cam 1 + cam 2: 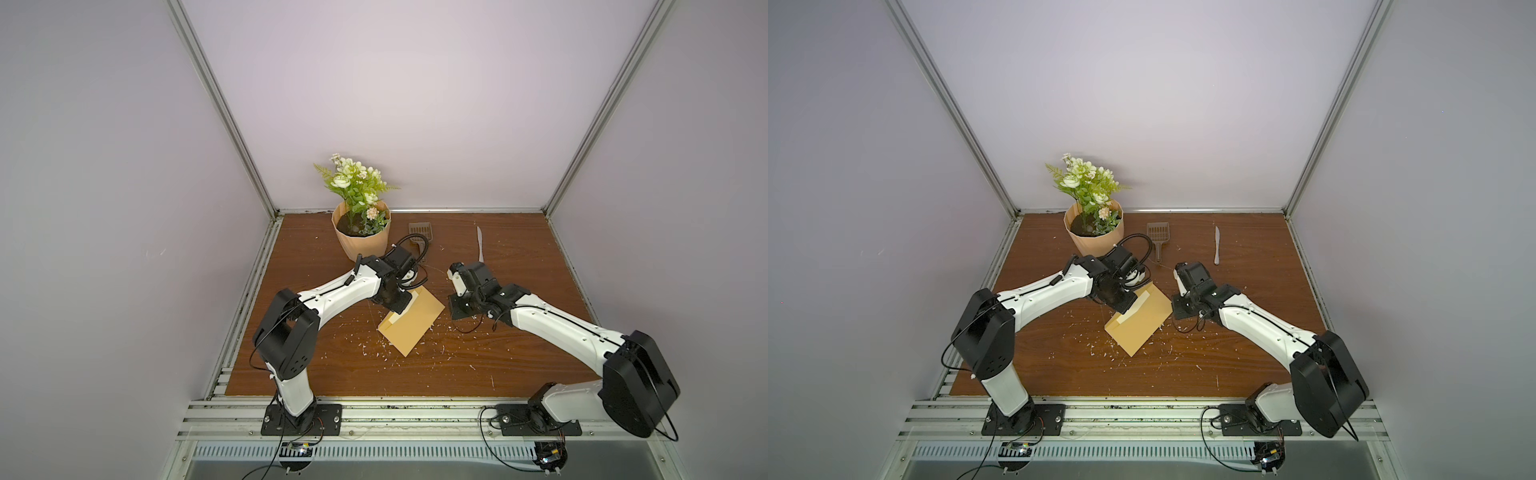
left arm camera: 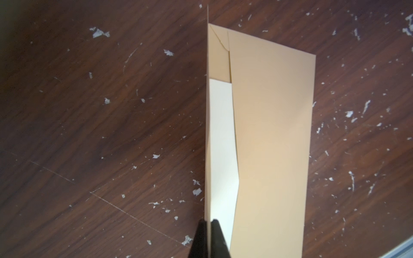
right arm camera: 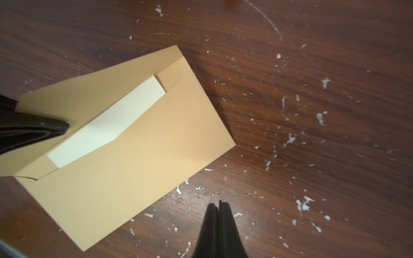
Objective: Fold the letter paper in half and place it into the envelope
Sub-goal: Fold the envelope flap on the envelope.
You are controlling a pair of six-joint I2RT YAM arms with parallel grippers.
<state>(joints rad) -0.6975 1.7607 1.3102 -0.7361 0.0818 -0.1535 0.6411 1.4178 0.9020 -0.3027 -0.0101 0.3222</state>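
**Item 1 – envelope** (image 1: pixel 415 328) (image 1: pixel 1140 326) (image 3: pixel 134 167): mustard-tan, flat on wooden table (image 1: pixel 332 374), approx ctr, btwn the two arms. Long axis diag. in both top views, far-right to near-left. Mouth on the long side facing the left arm. Flap (image 3: pixel 78 93) lifted off the body, seen edge-on in left wrist view.

**Contents** – letter paper (image 3: pixel 107 125) (image 2: pixel 222 145): pale cream, tucked inside the pocket. Only a narrow strip shows in the notched mouth, long axis parallel w/ the envelope's. Rest hidden under the front panel.

**Item 2 – left gripper** (image 2: pixel 209 236): jaws pinched onto the flap edge, holding it upright.

**Item 3 – right gripper** (image 3: pixel 218 205): fingers pressed together, nothing btwn them. Over bare table just beside the envelope's closed long edge, not touching it.

**Item 4 – paper flower pot** (image 1: pixel 361 241): far left of table, upright. Contents: dark soil & a bunch of white/green artificial flowers (image 1: pixel 353 183).

**Item 5 – slotted scoop** (image 1: pixel 1158 235): flat on table just right of the pot, handle toward the arms.

**Item 6 – pale knife** (image 1: pixel 1217 245): flat, far right-of-ctr, tip toward the back wall, well apart from the envelope.

**Misc.** – white paper scraps (image 3: pixel 304 204) scattered over the table around the envelope
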